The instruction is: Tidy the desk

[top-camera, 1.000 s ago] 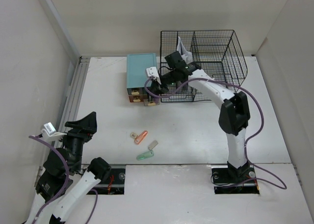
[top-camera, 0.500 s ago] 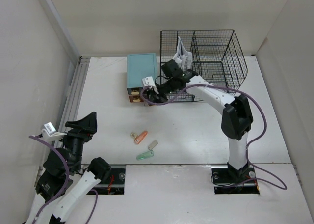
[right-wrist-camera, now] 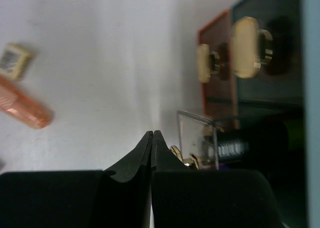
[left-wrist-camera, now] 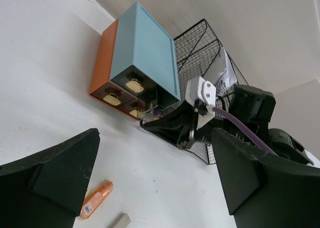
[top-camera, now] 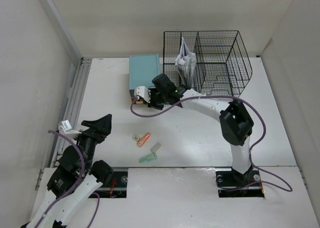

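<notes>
The desk (top-camera: pixel 200 133) is a white tabletop. My right gripper (top-camera: pixel 150 102) is shut with nothing between its fingers, low in front of the teal-topped drawer box (top-camera: pixel 145 73). In the right wrist view the shut gripper (right-wrist-camera: pixel 152 134) points at the desk beside a clear drawer (right-wrist-camera: pixel 200 138) that stands pulled out, its gold knob just right of the tips. My left gripper (top-camera: pixel 97 125) hangs open at the near left, empty. In the left wrist view the open gripper (left-wrist-camera: pixel 155 158) frames the drawer box (left-wrist-camera: pixel 145 53) and the right gripper (left-wrist-camera: pixel 165 125).
An orange tube (top-camera: pixel 144 139), a small beige tag (top-camera: pixel 135 137), a grey piece (top-camera: pixel 156 147) and a green piece (top-camera: pixel 148 158) lie near the front middle. A black wire rack (top-camera: pixel 215 58) with papers (top-camera: pixel 184 58) stands at the back. A ribbed rail (top-camera: pixel 75 98) runs along the left edge.
My right gripper has shut and moved down at the front of the drawer box. My left gripper has shifted right and opened wider.
</notes>
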`<state>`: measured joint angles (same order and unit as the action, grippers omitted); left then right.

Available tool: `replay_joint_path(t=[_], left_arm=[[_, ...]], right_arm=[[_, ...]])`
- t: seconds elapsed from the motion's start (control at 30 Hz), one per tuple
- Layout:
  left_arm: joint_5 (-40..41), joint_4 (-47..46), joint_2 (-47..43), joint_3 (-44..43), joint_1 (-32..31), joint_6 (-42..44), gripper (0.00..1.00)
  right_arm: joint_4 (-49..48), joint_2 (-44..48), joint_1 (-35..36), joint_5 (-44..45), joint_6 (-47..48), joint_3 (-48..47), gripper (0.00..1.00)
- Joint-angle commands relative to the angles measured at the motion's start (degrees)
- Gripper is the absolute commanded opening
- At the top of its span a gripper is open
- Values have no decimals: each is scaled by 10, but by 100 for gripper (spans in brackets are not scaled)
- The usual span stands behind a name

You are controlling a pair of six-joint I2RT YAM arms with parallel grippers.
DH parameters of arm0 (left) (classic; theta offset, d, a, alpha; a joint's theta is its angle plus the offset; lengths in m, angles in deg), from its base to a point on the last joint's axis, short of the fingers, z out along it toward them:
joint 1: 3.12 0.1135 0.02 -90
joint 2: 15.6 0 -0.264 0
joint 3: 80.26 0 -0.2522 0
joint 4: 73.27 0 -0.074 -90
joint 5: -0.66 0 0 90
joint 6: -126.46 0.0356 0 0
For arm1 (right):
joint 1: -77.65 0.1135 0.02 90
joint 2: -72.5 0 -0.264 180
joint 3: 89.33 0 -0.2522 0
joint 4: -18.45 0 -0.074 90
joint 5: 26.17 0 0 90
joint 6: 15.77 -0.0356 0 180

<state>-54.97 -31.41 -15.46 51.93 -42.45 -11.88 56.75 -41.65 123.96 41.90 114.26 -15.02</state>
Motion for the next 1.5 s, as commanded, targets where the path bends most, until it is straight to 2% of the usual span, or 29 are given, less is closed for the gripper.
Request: replay_joint_path(t=[0.0, 0.27, 0.47, 0.57, 0.6, 0.67, 0.7, 0.73, 0.77, 0.8, 0.83, 0.9, 0.97, 1.03, 1.1, 1.2, 1.27, 1.3, 1.33, 1.37, 1.47], left_arm=[[-12, -44, -88, 11, -1, -11, 94], [-31, -71, -77, 40, -1, -29, 96], [-42, -102, -57, 77, -1, -41, 96], [-50, -116, -45, 101, -1, -47, 90], [-50, -122, -44, 108, -1, -47, 88], [-56, -134, -37, 129, -1, -47, 78], [-62, -152, -19, 136, -1, -47, 73], [-62, -163, -11, 152, -1, -47, 68], [-68, -175, -2, 162, -1, -47, 61], [-76, -209, 8, 172, -1, -47, 58], [-81, -231, 33, 181, -1, -47, 58], [-86, -277, 66, 209, -1, -47, 57], [-95, -354, 128, 222, -1, -56, 57], [-112, -427, 201, 229, 6, -65, 67], [-141, -484, 258, 234, 28, -65, 76], [-192, -555, 379, 214, 65, -63, 83], [-208, -580, 432, 182, 79, -56, 83], [-214, -594, 475, 176, 91, -56, 83], [-219, -608, 494, 167, 99, -56, 83], [-225, -619, 513, 162, 107, -56, 80], [-257, -661, 587, 145, 137, -56, 76]], right_arm=[[-89, 12, -2, 114, -42, -13, 0], [-89, -56, 5, 215, -42, -87, 0], [-89, -85, -2, 245, -42, -128, 0], [-74, -58, -7, 198, -36, -107, 0], [-74, -42, -7, 142, -27, -93, 1], [-56, -4, -7, 92, -18, -55, 9], [-56, 38, -7, 71, -18, -42, 16], [-56, 59, -7, 71, -18, -32, 45], [-56, 81, -7, 83, -18, -8, 65], [-69, 130, -2, 94, -18, 8, 89], [-83, 155, -2, 122, -18, 26, 100], [-103, 197, -2, 138, -18, 59, 100], [-120, 243, -9, 151, -56, 75, 100], [-121, 271, -15, 145, -95, 82, 100], [-114, 285, -38, 97, -110, 89, 98], [-106, 308, -78, 18, -146, 102, 85], [-113, 328, -102, -27, -165, 118, 72], [-119, 335, -123, -69, -173, 126, 64], [-127, 342, -132, -69, -178, 133, 43], [-133, 349, -137, -69, -178, 140, 35], [-133, 371, -162, -86, -191, 146, 30]])
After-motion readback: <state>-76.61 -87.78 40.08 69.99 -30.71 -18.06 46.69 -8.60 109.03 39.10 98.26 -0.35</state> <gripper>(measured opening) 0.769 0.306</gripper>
